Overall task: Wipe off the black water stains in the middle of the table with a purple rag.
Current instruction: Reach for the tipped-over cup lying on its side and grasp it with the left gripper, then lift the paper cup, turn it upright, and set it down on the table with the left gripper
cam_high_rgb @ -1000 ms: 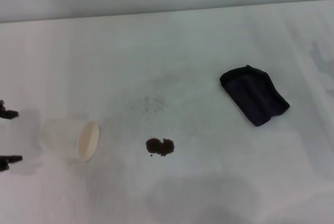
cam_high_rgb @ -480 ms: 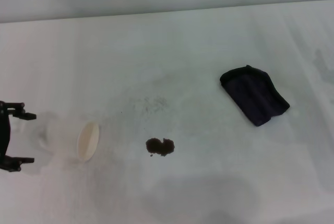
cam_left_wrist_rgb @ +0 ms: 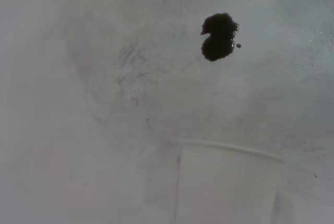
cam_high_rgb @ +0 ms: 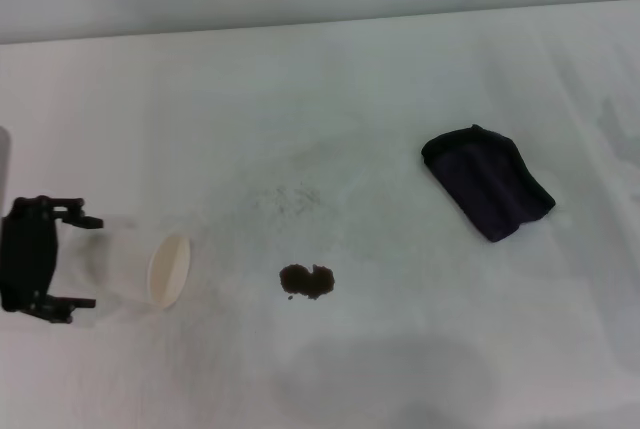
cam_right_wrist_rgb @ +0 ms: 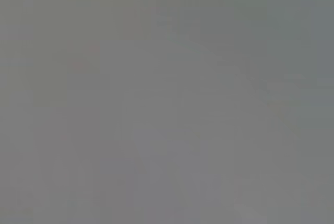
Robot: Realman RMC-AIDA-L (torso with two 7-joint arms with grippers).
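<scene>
The black water stains (cam_high_rgb: pixel 307 280) are one small dark blotch on the white table (cam_high_rgb: pixel 330 89), near the middle front. They also show in the left wrist view as the same blotch (cam_left_wrist_rgb: pixel 219 36) with a tiny speck beside it. The purple rag (cam_high_rgb: pixel 487 181) lies folded at the right, well apart from the stain. My left gripper (cam_high_rgb: pixel 88 260) is at the far left, open, its two fingers reaching either side of the base end of a tipped cup. My right gripper is out of view; its wrist view shows only plain grey.
A translucent white cup (cam_high_rgb: pixel 150 269) lies on its side left of the stain, its mouth facing the stain; the cup (cam_left_wrist_rgb: pixel 227 185) fills the near part of the left wrist view. Faint grey smudges (cam_high_rgb: pixel 290 197) mark the table behind the stain.
My left gripper has come in from the left edge toward the lying cup, staying open. The rag, stain and cup have not moved.
</scene>
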